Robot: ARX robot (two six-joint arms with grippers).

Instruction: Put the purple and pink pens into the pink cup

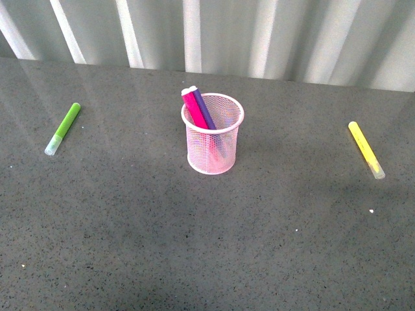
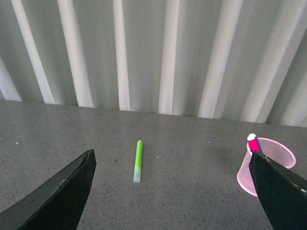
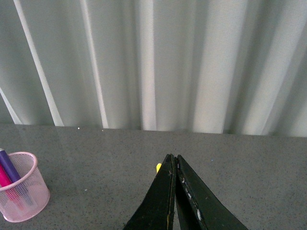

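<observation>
Grey speckled bench, pale corrugated wall behind. Pink cup upright, off to the right of the left gripper, whose jaws are spread wide and empty. Pink pen and purple pen side by side inside the cup, leaning. Right gripper jaws pressed together, holding nothing. Green marker lying ahead between the left jaws; yellow marker mostly hidden behind the right jaws.

four markers, one mesh cup, two claws
</observation>
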